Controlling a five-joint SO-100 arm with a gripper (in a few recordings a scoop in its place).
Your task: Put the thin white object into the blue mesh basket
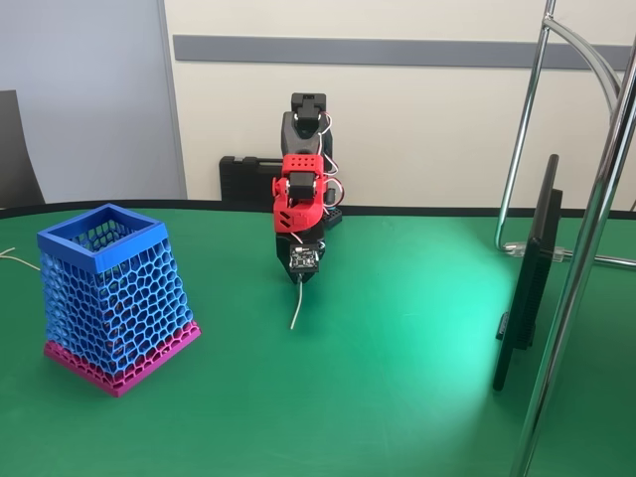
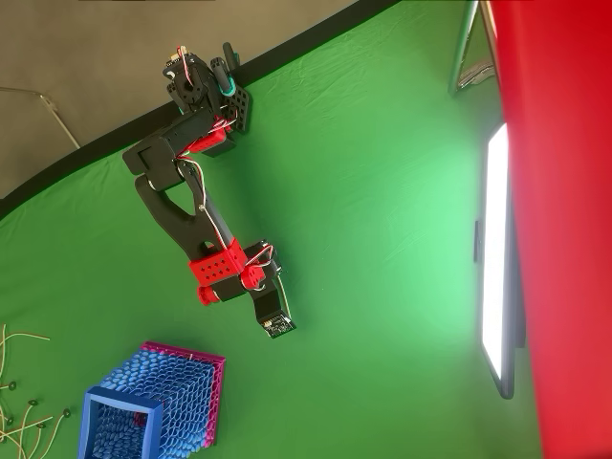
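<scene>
Gripping the thin white object (image 1: 295,306) closed-fingered, the hand (image 1: 302,274) must next carry it to the blue mesh basket (image 1: 100,252) near the tabletop's left edge.

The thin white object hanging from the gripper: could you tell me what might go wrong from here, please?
1. The thin white object is held only by its top end in the gripper, so it may swing or slip during the move.
2. The blue mesh basket is tall with a narrow opening; a low carry could catch its rim.
3. The basket's walls are open honeycomb mesh, so the slim stick might poke through.
</scene>
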